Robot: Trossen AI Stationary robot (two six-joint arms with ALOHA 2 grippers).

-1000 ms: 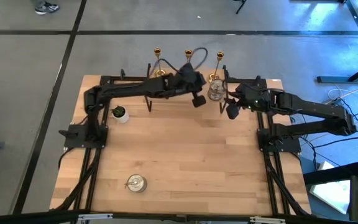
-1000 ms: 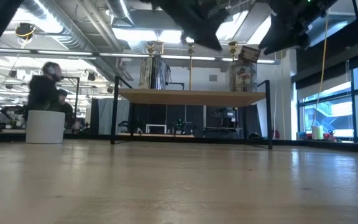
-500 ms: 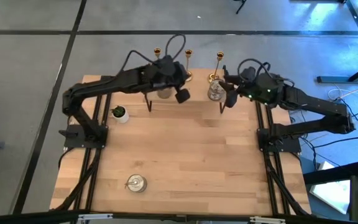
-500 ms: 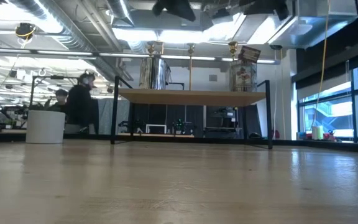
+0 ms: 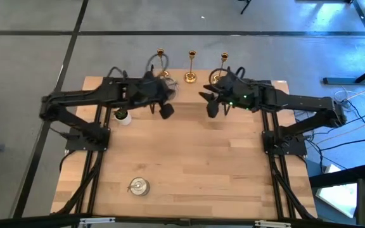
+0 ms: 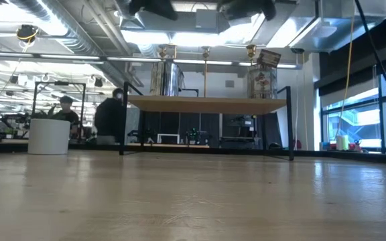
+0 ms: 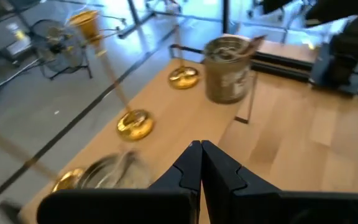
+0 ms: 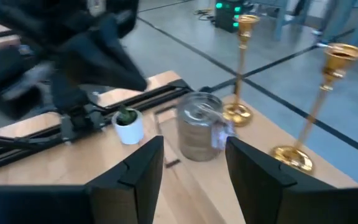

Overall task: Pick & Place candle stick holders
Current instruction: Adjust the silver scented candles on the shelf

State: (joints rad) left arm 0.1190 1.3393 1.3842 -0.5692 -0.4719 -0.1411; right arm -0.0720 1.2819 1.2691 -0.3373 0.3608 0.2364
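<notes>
**Both arms raised above the back of the tabletop, neither carrying a holder**

I am the two-armed robot, seen from above and from my wrists.

My left pincer (image 5: 165, 110) hangs in the air over the far left part of the pale wooden tabletop (image 5: 195, 164). It is clenched tight on nothing, its fingertips (image 7: 201, 163) pressed together.

My right pincer (image 5: 211, 109) hangs over the far right part. Its jaws are spread and empty, most likely kept apart so they can slip round the next holder.

A low raised wooden shelf (image 6: 206, 101) runs along the back edge. On it stand three shiny gold candle stick holders (image 5: 190, 77) with round bases and slim tall stems. Two squat silvery-glass holders also stand there: one (image 8: 199, 134) straight ahead of my right pincer, the other (image 7: 114, 171) just beside my left.

A third squat silvery-glass holder (image 5: 138, 186) sits alone near the front left of the tabletop, well apart from both arms. I judge it is the one yet to be fetched.

A tiny white pot with a green plant (image 5: 121, 116) stands near the left arm. It is not part of the job, so it is best left alone.
</notes>
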